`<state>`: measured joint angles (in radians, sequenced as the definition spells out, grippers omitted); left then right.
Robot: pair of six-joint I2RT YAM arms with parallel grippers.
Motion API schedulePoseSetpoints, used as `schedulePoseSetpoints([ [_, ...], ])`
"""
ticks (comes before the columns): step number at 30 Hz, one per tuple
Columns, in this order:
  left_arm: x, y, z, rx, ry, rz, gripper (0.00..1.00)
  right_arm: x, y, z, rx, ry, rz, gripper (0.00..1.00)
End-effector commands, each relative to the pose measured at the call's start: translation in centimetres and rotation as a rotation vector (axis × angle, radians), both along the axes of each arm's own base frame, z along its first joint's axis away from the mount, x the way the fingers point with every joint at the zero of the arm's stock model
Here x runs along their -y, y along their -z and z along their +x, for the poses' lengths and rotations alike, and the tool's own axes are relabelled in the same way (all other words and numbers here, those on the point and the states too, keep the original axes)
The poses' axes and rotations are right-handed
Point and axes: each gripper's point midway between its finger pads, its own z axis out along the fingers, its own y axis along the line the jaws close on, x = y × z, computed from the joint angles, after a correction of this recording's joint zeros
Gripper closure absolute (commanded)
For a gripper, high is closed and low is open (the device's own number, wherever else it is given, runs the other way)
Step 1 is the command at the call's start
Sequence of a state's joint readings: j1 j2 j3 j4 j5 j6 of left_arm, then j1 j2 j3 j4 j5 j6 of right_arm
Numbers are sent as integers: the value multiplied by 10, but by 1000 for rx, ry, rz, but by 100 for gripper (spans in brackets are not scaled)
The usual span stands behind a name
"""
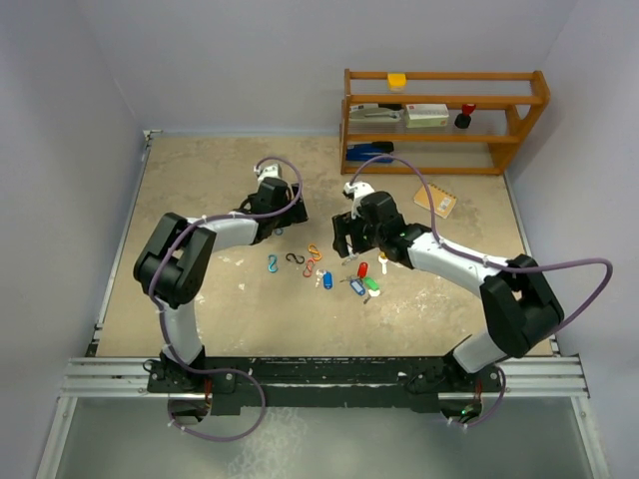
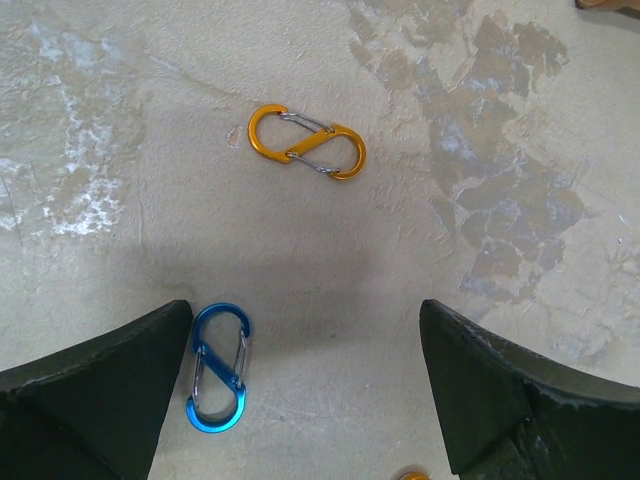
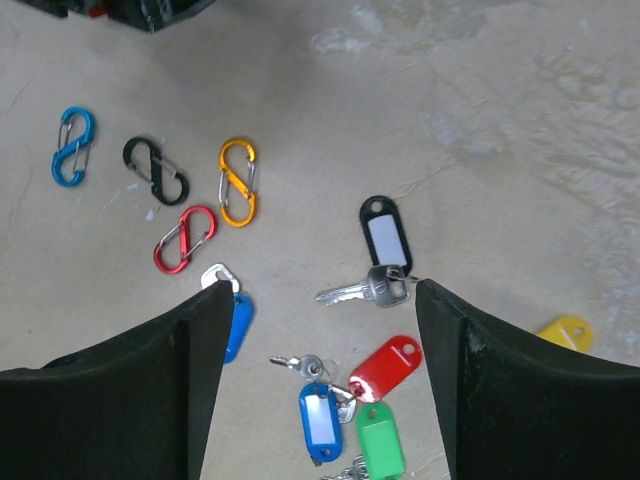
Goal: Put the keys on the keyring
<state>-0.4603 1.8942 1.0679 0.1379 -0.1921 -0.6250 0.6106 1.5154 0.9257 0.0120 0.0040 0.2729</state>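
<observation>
Right end effector (image 3: 318,300) apart, gripping nothing, straddling the keys (image 3: 383,287), loose on the bench (image 3: 520,120) with red, blue and green tags bunched nearest. Risk: closing here pinches several tags at once or skids a flat key away. Left end effector (image 2: 305,310) apart, blue clip (image 2: 218,380) just beside one finger (image 2: 100,390), orange clip (image 2: 307,143) beyond; tag windows look blank, boxes (image 1: 427,115) on the far shelf (image 1: 444,100) too small to read.

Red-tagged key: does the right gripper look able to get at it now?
Probably yes: the open right gripper hangs over the red-tagged key, which lies uncovered between its jaws; the blue tag and green tag crowd it.
</observation>
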Motion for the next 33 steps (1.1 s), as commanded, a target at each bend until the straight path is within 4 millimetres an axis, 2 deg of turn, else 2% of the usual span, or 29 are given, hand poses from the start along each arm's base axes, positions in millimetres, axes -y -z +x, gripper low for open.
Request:
schedulePoseSetpoints([
  [1,-14,-27,2,42,-40,25,7,-28,-8,-11,10,-197,50,27],
  [3,-24,-43,-1,70,-73,26,7,-32,-7,-16,18,-240,54,33],
  [7,-41,-70,-10,126,-126,10,7,-39,-3,-26,40,-308,52,39],
  [12,-53,-87,-20,164,-165,4,7,-48,16,-36,16,-359,25,49],
  [16,-60,-89,-25,161,-177,15,7,-54,36,-47,-23,-397,-24,55],
  [17,-61,-90,-26,161,-179,14,7,-61,29,-42,-6,-402,-21,55],
  [19,-62,-90,-28,163,-180,11,7,-65,32,-44,-9,-412,-39,55],
  [23,-64,-92,-29,166,-179,12,7,-66,43,-43,-24,-404,-78,58],
  [33,-70,-91,-31,163,-184,5,7,-69,45,-38,-4,-383,-95,61],
])
